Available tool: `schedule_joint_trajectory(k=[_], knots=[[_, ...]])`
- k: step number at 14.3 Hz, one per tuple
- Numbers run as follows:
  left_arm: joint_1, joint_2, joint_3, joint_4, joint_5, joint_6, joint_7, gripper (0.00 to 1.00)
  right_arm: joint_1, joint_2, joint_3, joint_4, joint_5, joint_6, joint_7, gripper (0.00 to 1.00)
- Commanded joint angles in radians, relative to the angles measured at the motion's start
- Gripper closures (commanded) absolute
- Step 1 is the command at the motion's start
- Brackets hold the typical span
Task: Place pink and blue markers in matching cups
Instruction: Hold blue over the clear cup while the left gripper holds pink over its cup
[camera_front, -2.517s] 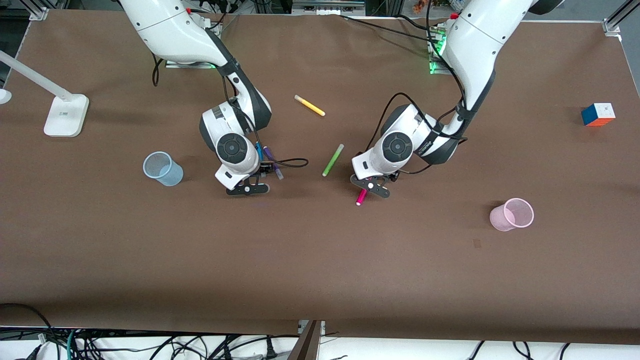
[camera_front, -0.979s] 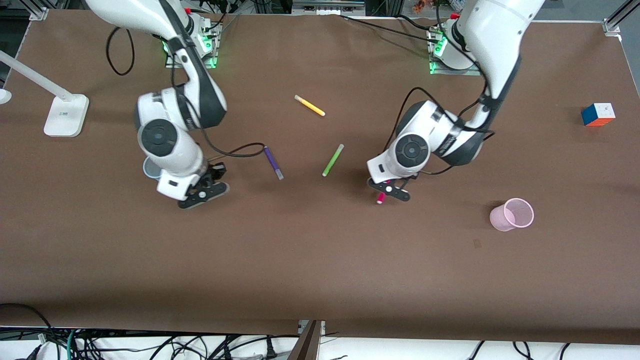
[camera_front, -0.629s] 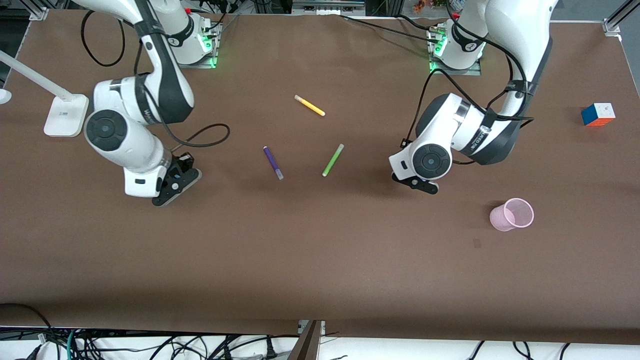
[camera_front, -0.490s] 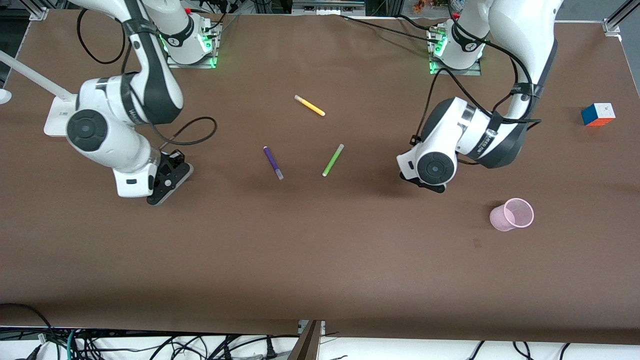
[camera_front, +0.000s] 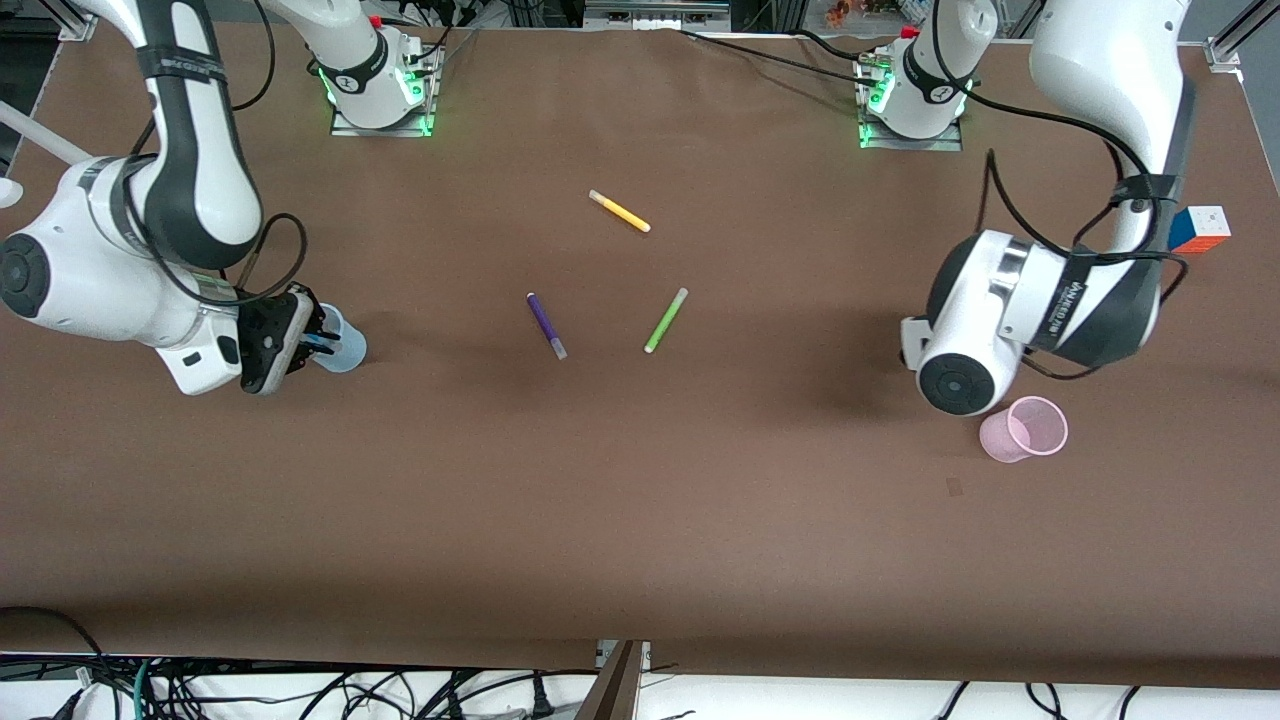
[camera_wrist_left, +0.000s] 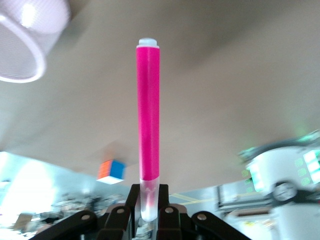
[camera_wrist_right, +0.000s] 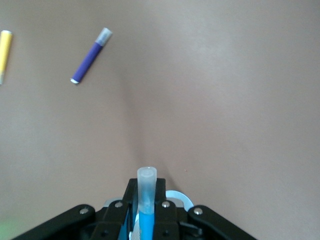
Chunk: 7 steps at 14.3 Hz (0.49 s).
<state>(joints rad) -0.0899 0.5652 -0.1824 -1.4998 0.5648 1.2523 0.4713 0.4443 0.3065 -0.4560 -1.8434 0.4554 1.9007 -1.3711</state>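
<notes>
1. In the left wrist view we see the left gripper (camera_wrist_left: 148, 212) closed on the pink marker (camera_wrist_left: 148, 110); it grips the pale cap end, and the magenta body points away from the camera.
2. In the front view the left arm's wrist hangs at the right of the frame, just above the pink cup (camera_front: 1024, 428), which stands upright on the worktop (camera_front: 640, 520). The gripper itself is hidden there under the wrist.
3. The right gripper (camera_wrist_right: 146, 212) is closed on the blue marker (camera_wrist_right: 146, 220); the clear cap stands out between the fingers.
4. In the front view the right gripper (camera_front: 300, 340) is at the left of the frame, over the blue cup (camera_front: 343, 345).
5. Near the centre of the frame lie the purple marker (camera_front: 546, 325), the green marker (camera_front: 666, 320) and, higher up, the yellow marker (camera_front: 619, 211), all apart from each other.
6. A colour cube (camera_front: 1197, 228) sits at the right edge of the frame.
</notes>
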Motion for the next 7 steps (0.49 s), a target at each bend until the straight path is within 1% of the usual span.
schedule_joint_trajectory(k=[1,3,4,6,7], knots=[[0.006,0.062,0.003,0.081,0.185,-0.024,0.168,1.0,-0.061,-0.024,0.002,-0.065,0.123,-0.026,-0.164,1.0],[0.009,0.093,0.003,0.104,0.256,-0.021,0.187,0.99,-0.102,-0.021,0.002,-0.091,0.189,-0.057,-0.265,1.0],[0.019,0.1,0.003,0.102,0.295,0.004,0.196,1.0,-0.107,-0.023,0.002,-0.109,0.221,-0.067,-0.293,1.0],[0.033,0.11,0.004,0.101,0.322,0.08,0.242,0.99,-0.117,-0.024,0.002,-0.128,0.253,-0.072,-0.37,1.0],[0.032,0.117,0.006,0.102,0.367,0.105,0.248,0.99,-0.124,-0.021,0.002,-0.135,0.275,-0.072,-0.411,1.0]])
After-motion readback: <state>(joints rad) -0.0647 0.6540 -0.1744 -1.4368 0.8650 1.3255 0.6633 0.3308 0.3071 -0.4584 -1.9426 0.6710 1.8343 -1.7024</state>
